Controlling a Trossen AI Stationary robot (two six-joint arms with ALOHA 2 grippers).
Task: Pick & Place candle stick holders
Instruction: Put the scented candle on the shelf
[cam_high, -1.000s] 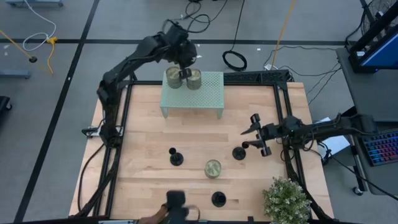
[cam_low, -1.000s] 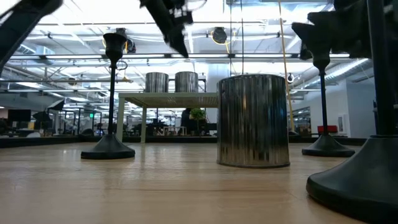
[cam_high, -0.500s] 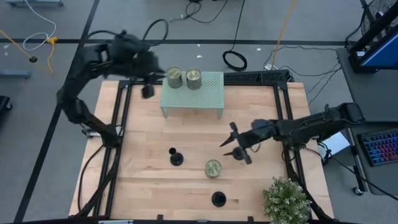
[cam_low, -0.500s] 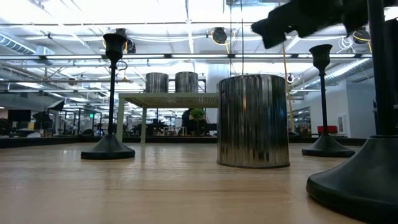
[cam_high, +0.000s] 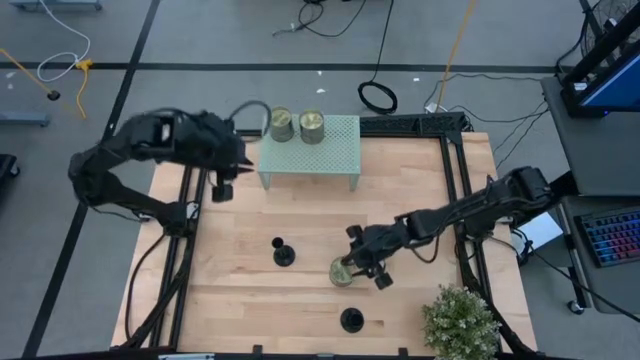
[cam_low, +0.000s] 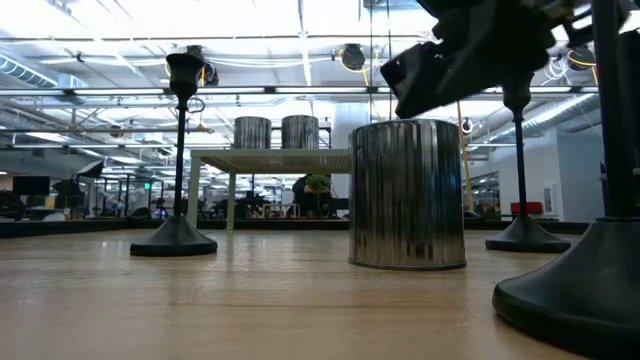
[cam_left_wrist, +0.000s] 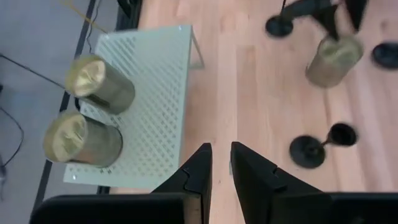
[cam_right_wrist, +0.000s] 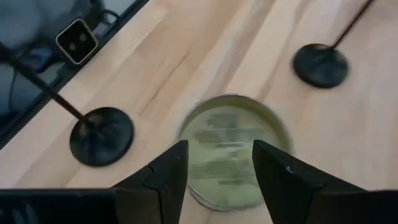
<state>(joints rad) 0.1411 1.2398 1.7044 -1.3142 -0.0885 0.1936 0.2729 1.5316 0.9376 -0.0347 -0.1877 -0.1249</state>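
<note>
Hovering my right gripper (cam_high: 358, 268), jaws wide and empty, directly over the squat greenish-gold metal tin (cam_high: 343, 270); black disc-based candle stick holders (cam_right_wrist: 101, 134) stand on either side. Next: shift onto a stem.

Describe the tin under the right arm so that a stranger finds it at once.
Start from the pale mesh stand at the table's far edge, where two tins sit. The third tin stands alone on the bare wood, directly below the right end effector, among three black candle stick holders.
</note>
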